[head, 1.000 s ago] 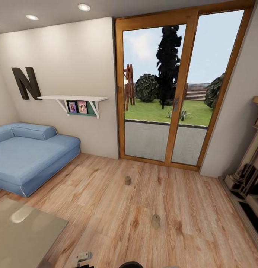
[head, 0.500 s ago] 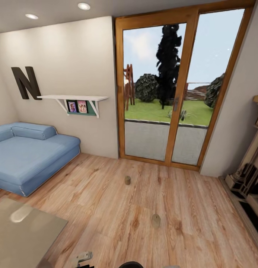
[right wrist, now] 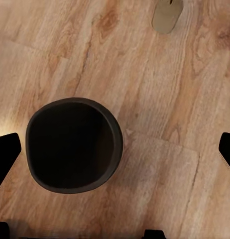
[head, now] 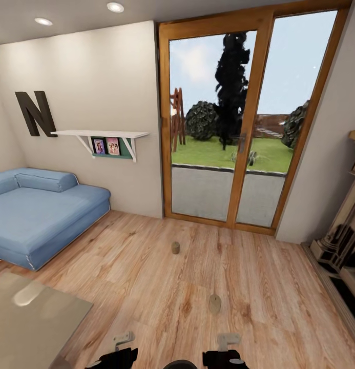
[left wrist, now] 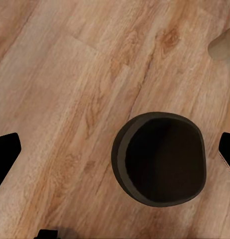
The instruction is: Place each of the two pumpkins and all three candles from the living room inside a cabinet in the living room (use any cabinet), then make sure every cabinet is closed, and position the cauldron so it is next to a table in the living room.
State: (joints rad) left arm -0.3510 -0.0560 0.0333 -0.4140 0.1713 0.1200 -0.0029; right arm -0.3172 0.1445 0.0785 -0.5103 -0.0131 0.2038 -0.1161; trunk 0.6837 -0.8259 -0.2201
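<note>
Judging from how things lie, little of the task is seen to be done: no pumpkin and no cabinet is shown, and two candles are left on the wooden floor (head: 279,302) in front of the glass door (head: 249,123). To the left, the blue sofa (head: 44,215) is seen against the wall, and the corner of a pale table (head: 28,318) is seen nearer the robot. The cauldron (left wrist: 160,157) is found on the floor directly below both arms, its dark mouth looked into from above in both wrist views; whether it already counts as next to the table cannot be told. The near candle (head: 214,303) is seen just beyond the cauldron, and the far candle (head: 175,248) well apart from it, toward the door. The left gripper (head: 118,348) and the right gripper (head: 224,348) are both held spread wide above the floor, nothing being gripped or touched by either.
</note>
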